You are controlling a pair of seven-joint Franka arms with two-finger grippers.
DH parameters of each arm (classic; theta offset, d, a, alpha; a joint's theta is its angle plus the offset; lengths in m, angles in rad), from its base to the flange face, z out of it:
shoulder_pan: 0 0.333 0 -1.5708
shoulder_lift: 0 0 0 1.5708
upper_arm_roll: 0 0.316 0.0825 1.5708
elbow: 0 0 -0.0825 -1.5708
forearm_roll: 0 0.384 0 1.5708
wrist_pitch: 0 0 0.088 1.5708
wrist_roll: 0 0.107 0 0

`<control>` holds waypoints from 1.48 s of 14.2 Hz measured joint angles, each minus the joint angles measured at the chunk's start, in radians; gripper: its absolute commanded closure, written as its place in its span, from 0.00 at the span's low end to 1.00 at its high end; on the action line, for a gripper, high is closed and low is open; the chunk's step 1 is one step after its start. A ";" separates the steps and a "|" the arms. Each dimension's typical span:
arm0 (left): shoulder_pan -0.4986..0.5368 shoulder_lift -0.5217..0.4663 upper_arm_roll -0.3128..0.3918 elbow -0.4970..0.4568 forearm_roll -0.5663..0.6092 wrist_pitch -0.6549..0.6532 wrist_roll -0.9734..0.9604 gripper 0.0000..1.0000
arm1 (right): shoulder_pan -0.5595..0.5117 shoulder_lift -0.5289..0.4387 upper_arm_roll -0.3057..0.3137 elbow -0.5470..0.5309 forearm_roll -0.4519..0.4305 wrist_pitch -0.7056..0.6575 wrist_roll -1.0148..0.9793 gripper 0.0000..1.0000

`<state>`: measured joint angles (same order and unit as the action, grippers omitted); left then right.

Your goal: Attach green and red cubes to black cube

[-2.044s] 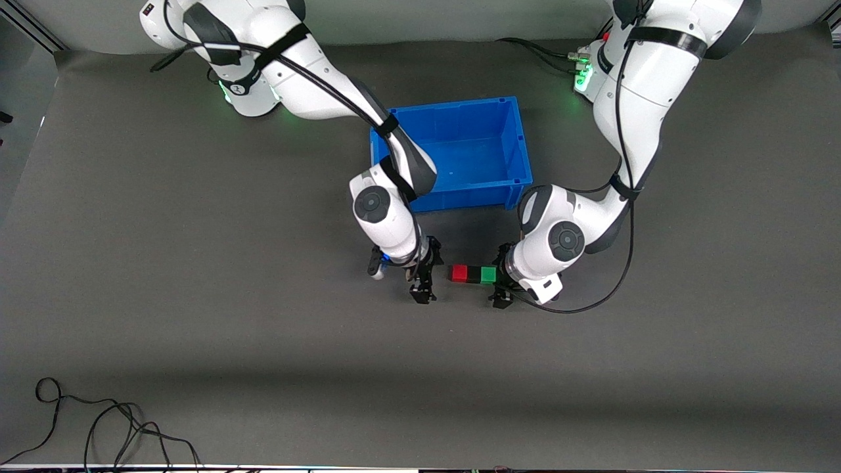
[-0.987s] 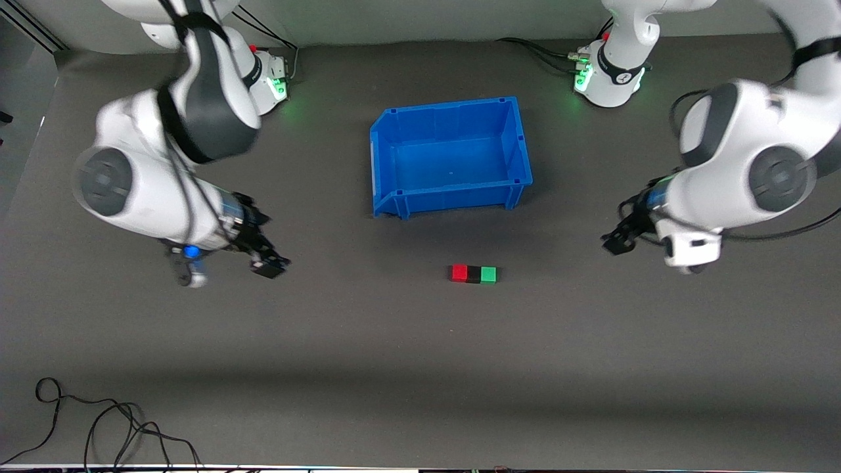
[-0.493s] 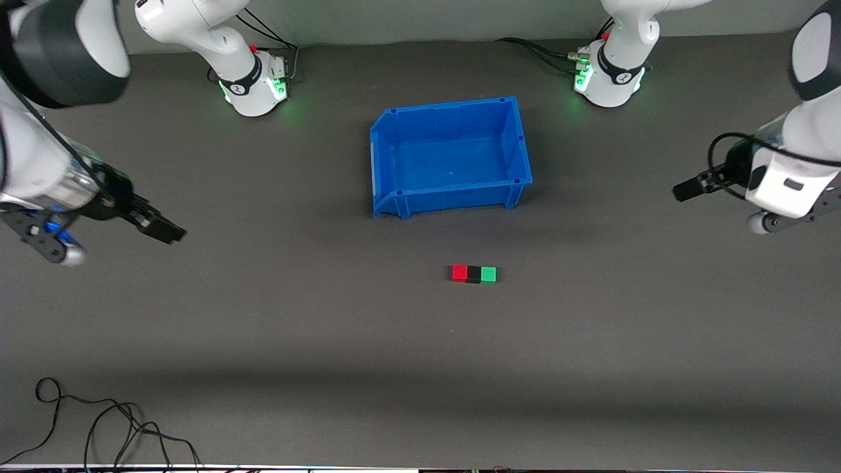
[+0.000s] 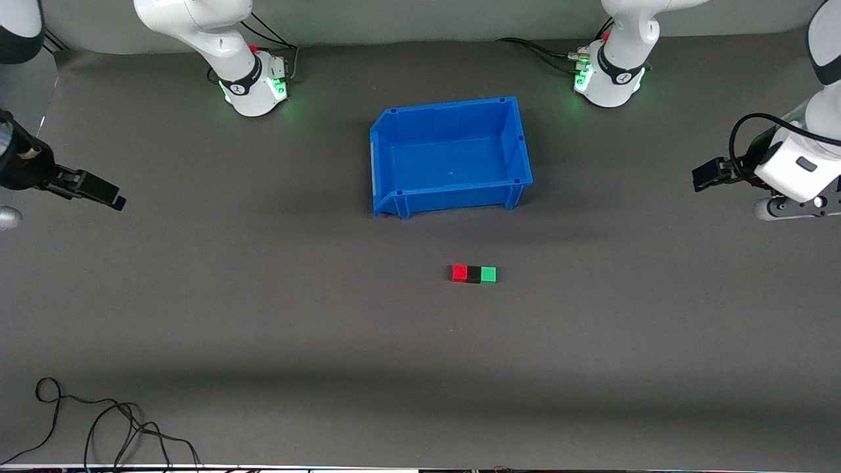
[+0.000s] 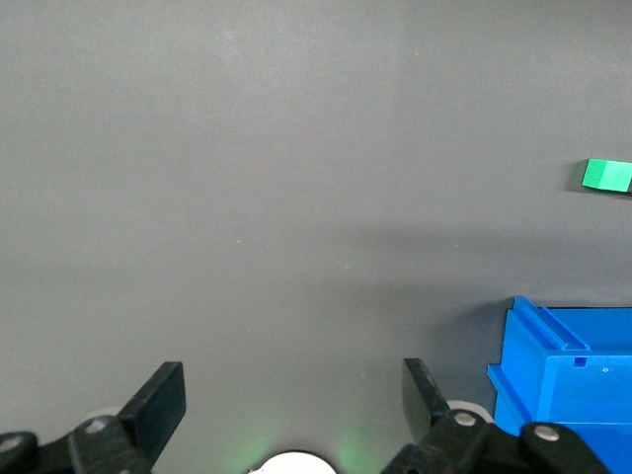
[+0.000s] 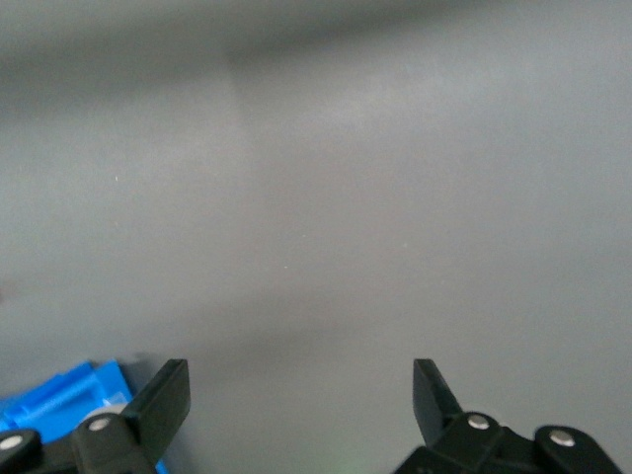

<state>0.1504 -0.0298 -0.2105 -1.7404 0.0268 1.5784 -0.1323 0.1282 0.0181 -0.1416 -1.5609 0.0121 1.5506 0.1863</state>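
Note:
The red cube (image 4: 459, 272), the black cube (image 4: 473, 274) and the green cube (image 4: 488, 274) lie in one touching row on the dark mat, black in the middle, nearer the front camera than the blue bin. My left gripper (image 4: 706, 179) is open and empty, up over the mat at the left arm's end of the table. My right gripper (image 4: 98, 193) is open and empty, up over the mat at the right arm's end. The left wrist view (image 5: 293, 387) shows the green cube (image 5: 606, 175) far off. The right wrist view (image 6: 300, 385) shows bare mat.
An empty blue bin (image 4: 512, 141) stands at mid table between the arm bases and the cubes; its corner shows in the left wrist view (image 5: 568, 375) and the right wrist view (image 6: 74, 405). Loose black cables (image 4: 98, 427) lie at the front corner at the right arm's end.
Both grippers left the cube row, rose and swung outward to their own ends of the table. The three cubes stayed joined in place.

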 measured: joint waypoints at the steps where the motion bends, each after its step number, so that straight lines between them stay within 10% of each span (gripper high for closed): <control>1: 0.000 -0.019 -0.002 -0.034 0.000 0.029 0.000 0.01 | -0.002 -0.001 -0.001 0.000 0.000 0.001 -0.050 0.00; 21: -0.141 -0.035 0.110 -0.025 0.001 0.091 0.036 0.01 | -0.002 -0.007 -0.011 -0.005 0.000 0.005 -0.184 0.00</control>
<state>0.0096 -0.0652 -0.1008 -1.7650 0.0274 1.6698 -0.0966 0.1266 0.0116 -0.1528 -1.5657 0.0118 1.5552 0.0026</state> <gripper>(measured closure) 0.009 0.000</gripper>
